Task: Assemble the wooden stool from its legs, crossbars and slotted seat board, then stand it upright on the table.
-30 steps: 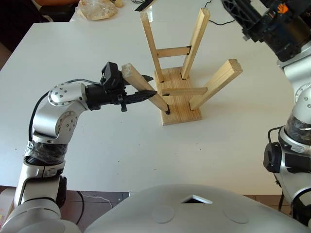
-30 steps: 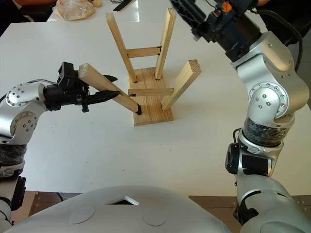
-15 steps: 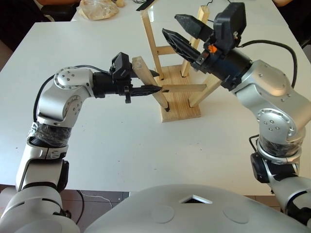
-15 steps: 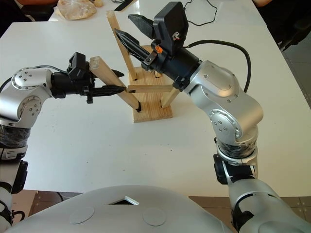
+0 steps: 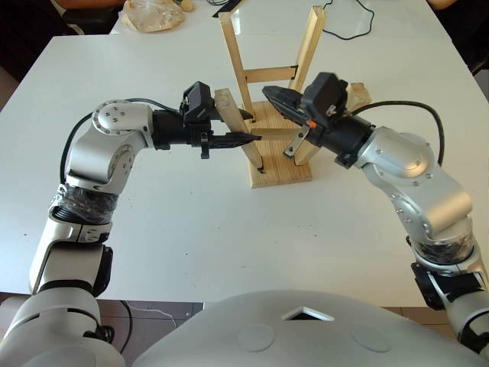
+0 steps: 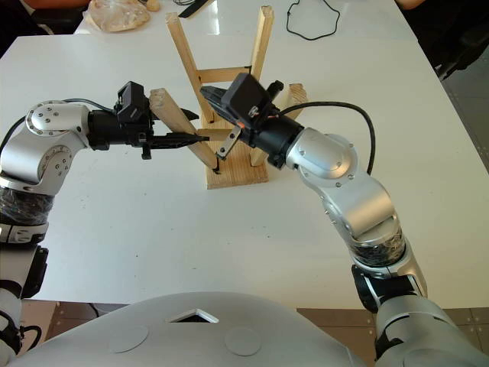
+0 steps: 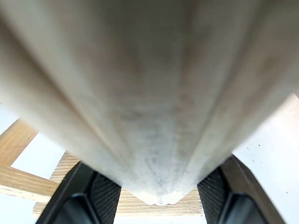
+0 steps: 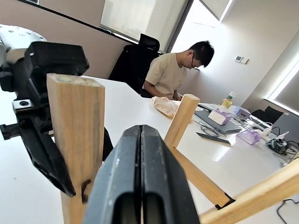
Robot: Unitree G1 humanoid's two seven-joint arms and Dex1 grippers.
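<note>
The left gripper (image 5: 250, 128) had its jaws pinching the near-left leg (image 5: 226, 103) of the stool (image 5: 309, 38), with one black finger (image 7: 100, 196) on each side of the wood. The right gripper (image 5: 269, 93) had its jaws pressed together on nothing and was near the front crossbar (image 5: 276, 136), among the upturned legs. The stool sat upside down (seat board (image 5: 283, 170) flat on the white counter (image 5: 191, 222), legs pointing up and splayed outward). A second crossbar (image 5: 269, 74) joined the two rear legs (image 5: 235, 57). A crumpled bag (image 5: 153, 14) lay at the counter's far edge.
</note>
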